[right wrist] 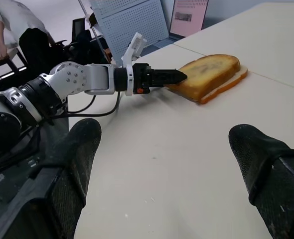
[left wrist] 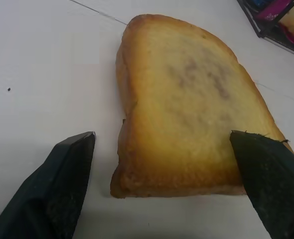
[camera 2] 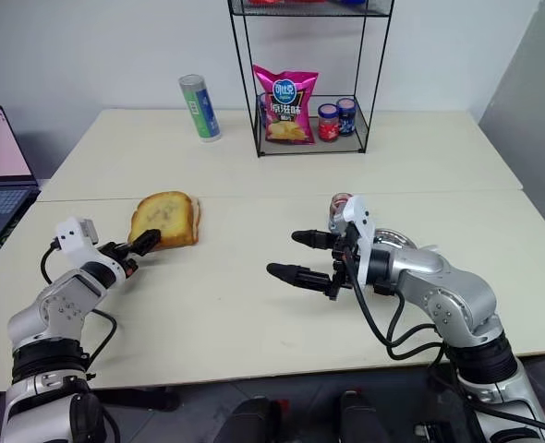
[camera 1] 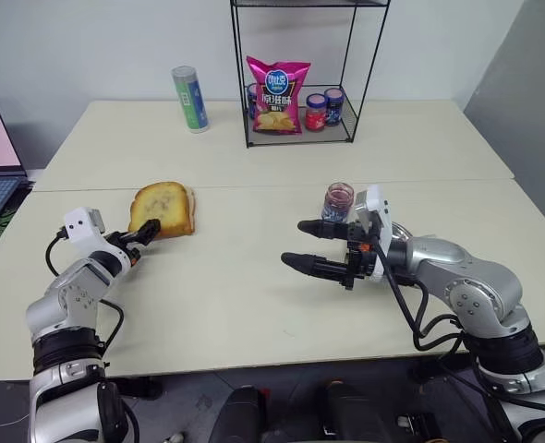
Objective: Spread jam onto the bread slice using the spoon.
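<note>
The bench [camera 1: 254, 295] carries the bread slice [camera 1: 163, 209] on its left half. The left hand [camera 1: 144, 234], fingers spread, sits at the slice's near edge, straddling one corner. The right hand [camera 1: 308, 245], also spread and empty, points toward it from well apart.

Both arms wear silver-grey metal shells with black ribbed joints and loose black cables. A white block sits at each wrist. The left gripper [camera 1: 149, 231] and right gripper [camera 1: 305, 244] each have two black, tapered, textured fingers.
</note>
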You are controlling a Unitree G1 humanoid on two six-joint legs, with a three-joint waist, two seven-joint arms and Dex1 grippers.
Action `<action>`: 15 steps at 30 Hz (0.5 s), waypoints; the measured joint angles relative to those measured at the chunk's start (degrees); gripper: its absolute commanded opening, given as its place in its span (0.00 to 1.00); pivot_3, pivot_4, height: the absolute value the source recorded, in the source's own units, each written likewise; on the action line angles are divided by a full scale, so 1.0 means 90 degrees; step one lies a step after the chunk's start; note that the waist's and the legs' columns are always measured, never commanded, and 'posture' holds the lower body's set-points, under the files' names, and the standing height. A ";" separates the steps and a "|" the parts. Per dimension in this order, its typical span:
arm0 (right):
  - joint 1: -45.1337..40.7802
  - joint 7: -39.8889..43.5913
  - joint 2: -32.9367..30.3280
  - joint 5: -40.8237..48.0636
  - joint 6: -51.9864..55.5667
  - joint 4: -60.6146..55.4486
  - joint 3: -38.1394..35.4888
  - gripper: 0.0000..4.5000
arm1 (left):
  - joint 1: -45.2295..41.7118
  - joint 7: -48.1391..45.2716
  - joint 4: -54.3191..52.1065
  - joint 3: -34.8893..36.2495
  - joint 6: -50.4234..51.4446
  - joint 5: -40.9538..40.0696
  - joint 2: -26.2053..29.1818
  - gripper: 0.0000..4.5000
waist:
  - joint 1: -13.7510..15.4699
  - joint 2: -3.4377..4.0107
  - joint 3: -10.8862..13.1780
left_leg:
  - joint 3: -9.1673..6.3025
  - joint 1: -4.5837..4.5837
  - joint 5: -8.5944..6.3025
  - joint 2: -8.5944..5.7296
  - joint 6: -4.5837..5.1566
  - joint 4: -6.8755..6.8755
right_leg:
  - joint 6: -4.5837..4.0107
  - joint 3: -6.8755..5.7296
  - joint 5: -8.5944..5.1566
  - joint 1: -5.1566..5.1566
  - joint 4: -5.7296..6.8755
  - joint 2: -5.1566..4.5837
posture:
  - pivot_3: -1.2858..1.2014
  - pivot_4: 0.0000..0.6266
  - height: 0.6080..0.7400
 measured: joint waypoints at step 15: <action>0.0258 -0.0275 0.0209 -0.0064 0.0055 -0.0247 -0.0079 1.00 | -0.0028 -0.0223 0.0210 -0.0013 -0.0130 0.0169 0.0040 0.31 | 0.0008 -0.0002 -0.0002 | -0.0005 0.0000 0.0000 0.0003 0.0000 0.0000 | -0.0003 0.0007 -0.0001 0.0000 0.0001 -0.0012 | 0.52 0.24 1.00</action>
